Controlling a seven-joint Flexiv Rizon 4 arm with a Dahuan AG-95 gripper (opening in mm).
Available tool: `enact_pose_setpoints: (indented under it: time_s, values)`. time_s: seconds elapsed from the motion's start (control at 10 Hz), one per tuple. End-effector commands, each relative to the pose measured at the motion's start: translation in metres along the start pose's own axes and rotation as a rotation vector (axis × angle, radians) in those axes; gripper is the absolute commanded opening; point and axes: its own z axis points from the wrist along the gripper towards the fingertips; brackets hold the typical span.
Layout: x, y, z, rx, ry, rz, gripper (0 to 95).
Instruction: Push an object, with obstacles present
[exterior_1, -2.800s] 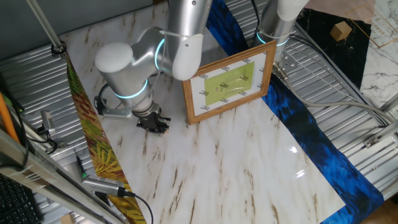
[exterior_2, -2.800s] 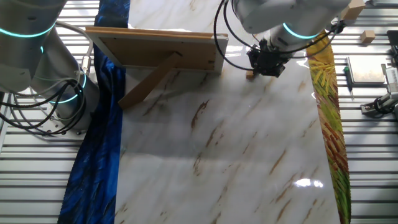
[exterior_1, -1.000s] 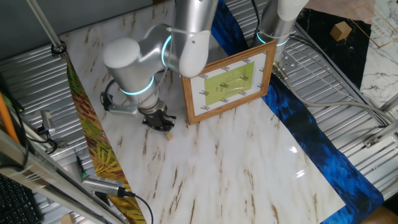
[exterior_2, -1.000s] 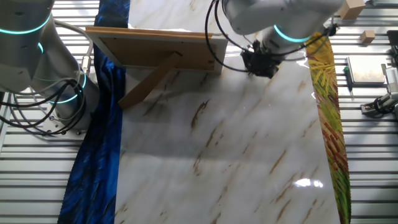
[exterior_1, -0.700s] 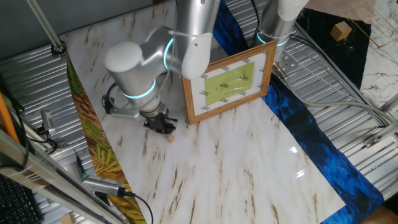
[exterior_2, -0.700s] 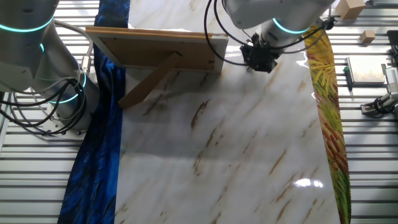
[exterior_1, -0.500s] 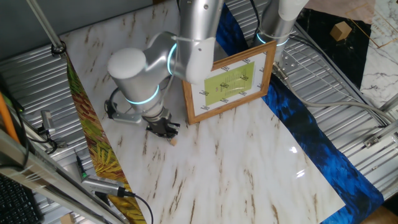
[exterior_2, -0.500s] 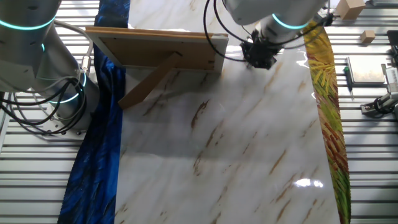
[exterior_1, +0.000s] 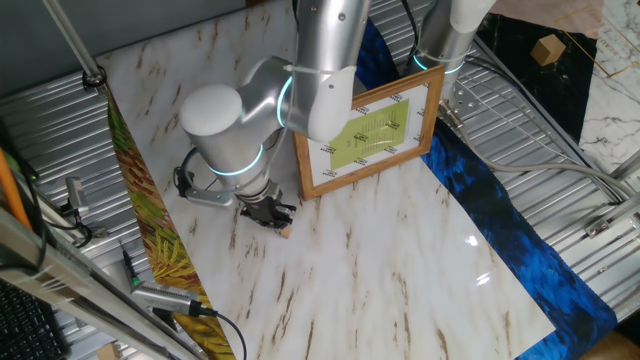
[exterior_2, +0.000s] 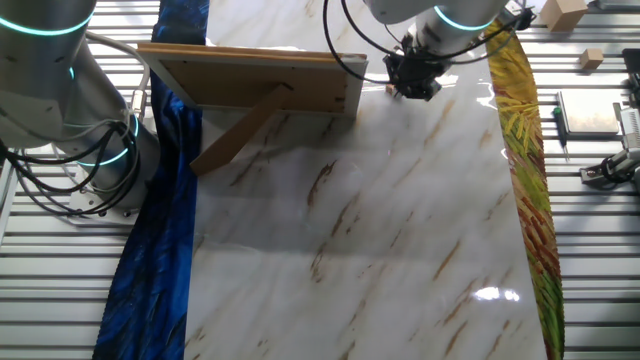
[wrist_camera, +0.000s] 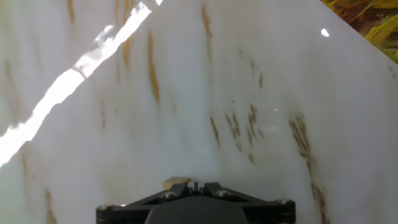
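Marble table: white marble tabletop with brown streaks (exterior_1: 400, 260). A wide bare stretch of it lies in front of the gripper and the frame.
Left edge: a yellow-green leaf-print cloth strip (exterior_1: 150, 250) runs along one side of the marble, near the gripper.
Far edge: a blue patterned cloth strip (exterior_1: 480, 200) runs along the other side, well apart from the gripper.
Frame: the rectangular light-wood picture frame with a white mat and yellow-green picture (exterior_1: 370, 135) stands tilted on its back prop. Its lower corner is just beside the gripper.
Frame back: in the other fixed view the plain wood back (exterior_2: 250, 75) and the slanted prop leg (exterior_2: 235, 135) show.
Nub: the tiny light-brown wooden nub (wrist_camera: 175, 183) lies on the marble right at the fingertips, a little to the left in the hand view. In one fixed view it (exterior_1: 284, 234) peeks out just below the tip.
Gripper: the black two-finger gripper (exterior_1: 270, 213) is low over the marble, tip down (exterior_2: 413, 80).
Fingers: they look pressed together in the hand view (wrist_camera: 196, 186) and hold nothing. The tip sits against the nub or just beside it; I cannot tell which.
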Motion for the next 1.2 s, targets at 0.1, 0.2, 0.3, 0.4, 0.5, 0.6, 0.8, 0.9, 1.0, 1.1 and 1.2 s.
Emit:
enact_pose_setpoints:
  time_s: [0.1,0.2,0.3,0.4,0.5,0.6,0.8,0.9,1.0,1.1,1.2]
  values:
    - [-0.001,0.004,-0.002,-0.005,-0.004,0.002,0.0]
    - [-0.004,0.009,-0.002,-0.009,-0.008,0.009,0.0]
    - [-0.006,0.012,-0.001,-0.008,-0.010,0.015,0.0]
    - [-0.007,0.014,0.000,-0.008,-0.010,0.022,0.0]
    - [-0.008,0.015,0.001,-0.006,-0.007,0.025,0.0]
    - [-0.008,0.015,0.000,-0.005,-0.007,0.026,0.0]
    - [-0.008,0.015,0.000,-0.004,-0.007,0.030,0.0]
    - [-0.008,0.015,-0.001,-0.002,-0.005,0.025,0.0]
    - [-0.008,0.015,-0.001,-0.001,-0.007,0.006,0.0]
    - [-0.008,0.015,-0.002,0.001,-0.009,-0.008,0.0]
    - [-0.006,0.013,-0.003,0.001,-0.005,-0.017,0.0]
